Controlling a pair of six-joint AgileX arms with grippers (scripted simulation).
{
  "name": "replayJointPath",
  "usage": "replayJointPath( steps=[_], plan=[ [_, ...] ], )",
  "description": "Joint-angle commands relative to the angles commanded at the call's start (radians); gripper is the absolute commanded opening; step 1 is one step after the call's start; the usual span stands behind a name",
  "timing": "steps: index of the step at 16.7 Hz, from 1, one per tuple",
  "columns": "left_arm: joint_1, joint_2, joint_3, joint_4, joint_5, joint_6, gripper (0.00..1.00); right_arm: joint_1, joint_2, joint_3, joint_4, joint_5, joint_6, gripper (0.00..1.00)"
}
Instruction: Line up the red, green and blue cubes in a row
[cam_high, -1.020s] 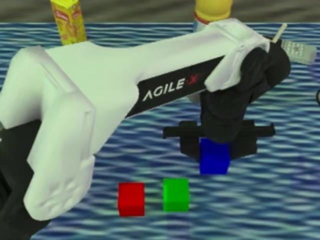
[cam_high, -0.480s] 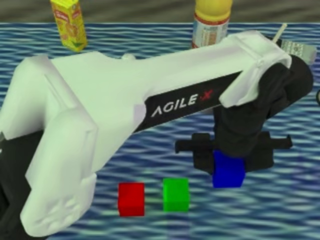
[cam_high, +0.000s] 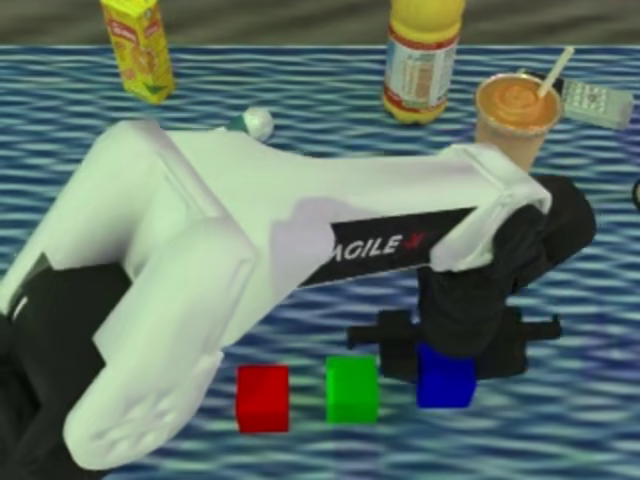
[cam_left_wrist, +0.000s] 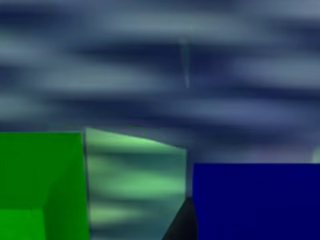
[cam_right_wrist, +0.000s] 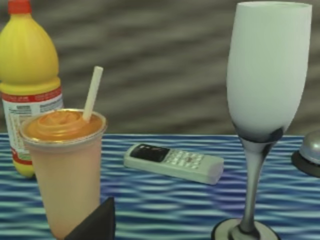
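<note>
Close in over the worktop (cam_left_wrist: 165, 65) — blue and rippled, filling everything beyond the cubes. The green cube (cam_left_wrist: 40, 185) sits at one edge of the picture, cut off by it, three of its faces showing, in different shades of green. Just beside the green cube lies a pale, greenish patch of the worktop, its far edge slanting. Past that patch from the green cube comes the blue cube (cam_left_wrist: 255, 200) — one flat deep-blue face, also cut by the frame. A dark wedge (cam_left_wrist: 181, 225) shows low between patch and blue cube. Green and blue cubes are apart, not touching.
</note>
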Motion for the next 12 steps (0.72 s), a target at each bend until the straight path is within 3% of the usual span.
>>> replayJointPath(
  steps=[4,12],
  plan=[
    [0.0,0.003,-0.007,0.007,0.0,-0.001,0.0,0.0,0.0,0.0,0.0,0.0,0.0,1.0],
    [0.0,0.003,-0.007,0.007,0.0,-0.001,0.6,0.0,0.0,0.0,0.0,0.0,0.0,1.0]
  ],
)
